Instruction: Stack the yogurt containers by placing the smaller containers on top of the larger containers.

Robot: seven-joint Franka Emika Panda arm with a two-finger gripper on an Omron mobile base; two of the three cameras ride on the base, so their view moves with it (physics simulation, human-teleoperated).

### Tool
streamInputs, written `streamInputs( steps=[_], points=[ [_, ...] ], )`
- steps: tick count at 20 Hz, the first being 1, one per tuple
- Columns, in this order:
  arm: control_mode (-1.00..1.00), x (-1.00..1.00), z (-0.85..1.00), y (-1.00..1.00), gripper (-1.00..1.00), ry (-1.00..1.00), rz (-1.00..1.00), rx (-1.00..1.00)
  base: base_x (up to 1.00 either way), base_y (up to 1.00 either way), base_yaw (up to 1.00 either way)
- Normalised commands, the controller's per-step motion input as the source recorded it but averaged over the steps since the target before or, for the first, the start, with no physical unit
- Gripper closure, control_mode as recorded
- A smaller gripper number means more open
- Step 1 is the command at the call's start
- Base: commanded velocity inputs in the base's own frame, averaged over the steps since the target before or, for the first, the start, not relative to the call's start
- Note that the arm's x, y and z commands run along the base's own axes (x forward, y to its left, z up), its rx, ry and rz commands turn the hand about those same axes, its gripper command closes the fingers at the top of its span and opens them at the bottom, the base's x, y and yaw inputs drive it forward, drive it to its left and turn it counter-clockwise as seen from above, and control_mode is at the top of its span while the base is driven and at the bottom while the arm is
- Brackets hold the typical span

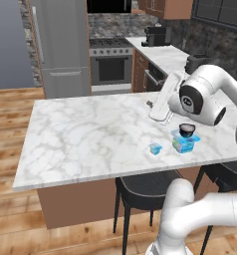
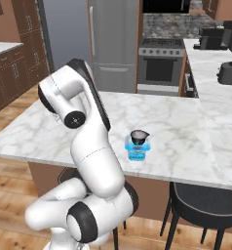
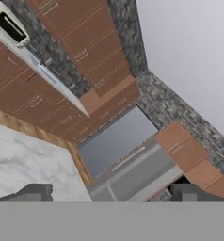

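The dark round cup (image 1: pixel 186 130) stands on top of the larger light-blue tub (image 1: pixel 184 144) near the counter's front right edge; the same cup (image 2: pixel 139 135) and tub (image 2: pixel 137 151) show in the right base view. The tiny light-blue cup (image 1: pixel 155 148) sits by itself on the marble, a short way left of the tub. My gripper (image 1: pixel 163 101) hangs above the counter, up and to the left of the stack, aimed at the far kitchen wall. In the hand view my gripper (image 3: pixel 113 193) is open, its fingertips (image 3: pixel 36 192) wide apart with nothing between them.
The marble island counter (image 1: pixel 90 134) has bare room to the left. Dark bar stools (image 1: pixel 143 187) stand under its front edge. A steel fridge (image 1: pixel 60 45) and an oven (image 1: pixel 110 64) line the back wall. A toaster (image 2: pixel 230 72) sits on the side counter.
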Motion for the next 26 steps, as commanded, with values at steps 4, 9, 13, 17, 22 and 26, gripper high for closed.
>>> streamInputs(
  steps=[4, 9, 13, 17, 22, 26],
  points=[
    [-1.00, 0.00, 0.02, -0.14, -1.00, 0.71, -0.26, -0.41, 0.00, 0.00, 0.00],
    [-1.00, -0.06, 0.08, -0.31, -1.00, 0.67, -0.28, -0.43, 0.00, 0.00, 0.00],
    [-1.00, -0.35, 0.23, -0.66, -1.00, 0.60, -0.36, -0.12, 0.00, 0.00, 0.00],
    [-1.00, -0.62, 0.22, -0.72, -1.00, 0.36, -0.43, 0.00, 0.00, 0.00, 0.00],
    [-1.00, -0.84, 0.42, -0.41, -1.00, 0.20, -0.43, 0.02, 0.00, 0.00, 0.00],
    [-1.00, -0.60, 0.77, -0.03, -1.00, 0.25, -0.25, 0.07, 0.00, 0.00, 0.00]
  ],
)
